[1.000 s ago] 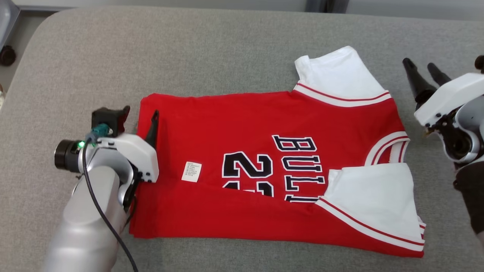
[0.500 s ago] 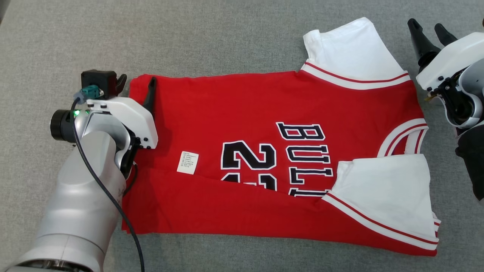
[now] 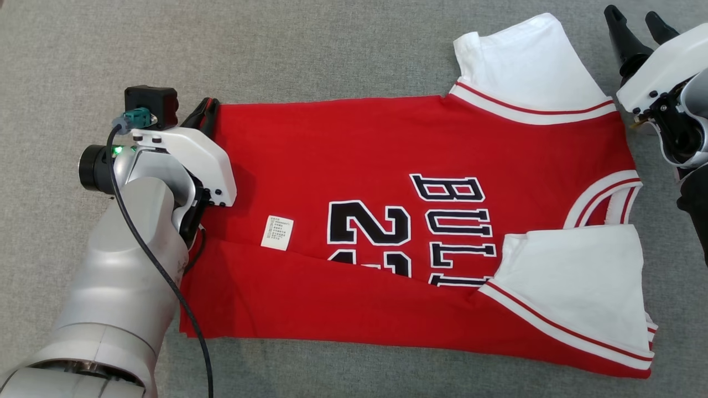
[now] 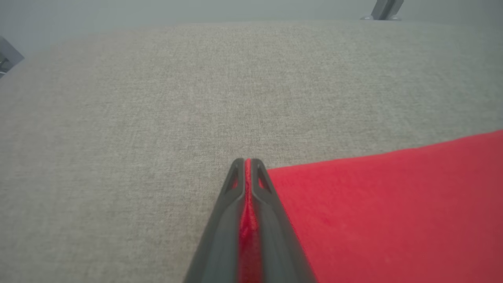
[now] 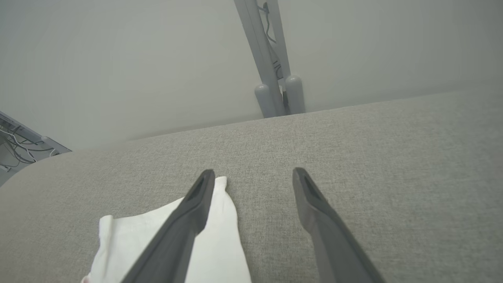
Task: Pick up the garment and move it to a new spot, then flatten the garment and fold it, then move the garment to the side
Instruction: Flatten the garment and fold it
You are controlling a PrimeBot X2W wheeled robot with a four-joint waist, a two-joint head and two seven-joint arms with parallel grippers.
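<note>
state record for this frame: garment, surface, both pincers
garment: red jersey, lying flat, near edge folded over the print
surface: grey fabric top
left pincer: shut on the jersey's far left corner
right pincer: open, holding nothing, beside the far white sleeve

The work surface [image 3: 354, 50] is a broad pad covered with grey woven cloth, even in colour, and its far edge is rounded. Beyond this edge, in the right wrist view, there is a pale grey background [image 5: 118, 59], smooth and a little blurred; floor or wall, I cannot tell. A grey metal frame [image 5: 271, 70] with two rounded ends rises there, and thin cables [image 5: 17, 151] hang by a rail [image 5: 39, 138] at the left edge. The light is soft and even.
</note>
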